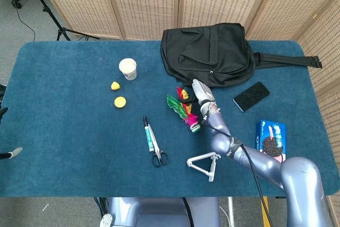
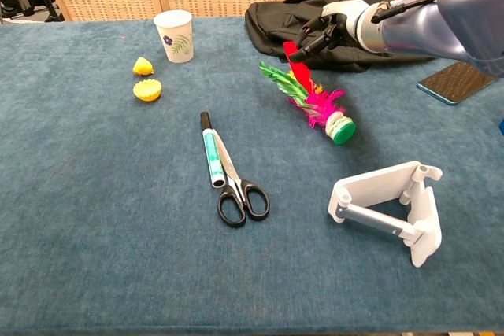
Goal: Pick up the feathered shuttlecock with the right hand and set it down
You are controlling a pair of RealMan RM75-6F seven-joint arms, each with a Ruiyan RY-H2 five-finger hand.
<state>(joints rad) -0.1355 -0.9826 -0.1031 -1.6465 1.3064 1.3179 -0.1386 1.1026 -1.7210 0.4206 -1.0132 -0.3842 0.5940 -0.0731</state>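
Observation:
The feathered shuttlecock [image 1: 185,111] [image 2: 315,104] lies on its side on the blue table [image 1: 64,131], its green base toward me and its green, red and pink feathers pointing at the backpack. My right hand [image 1: 202,95] [image 2: 335,29] hovers just behind the feather tips, fingers spread toward the red feather, and holds nothing. Whether a fingertip touches the feathers is unclear. Only a sliver that may be my left hand [image 1: 11,153] shows at the far left edge of the head view.
A black backpack [image 1: 212,51] [image 2: 346,5] lies right behind the hand, a phone [image 1: 251,96] to its right. A white stand [image 2: 394,210], scissors [image 2: 240,194], a marker [image 2: 211,151], a paper cup [image 2: 175,35], two yellow pieces [image 2: 146,90] and a cookie box [image 1: 271,139] are spread around.

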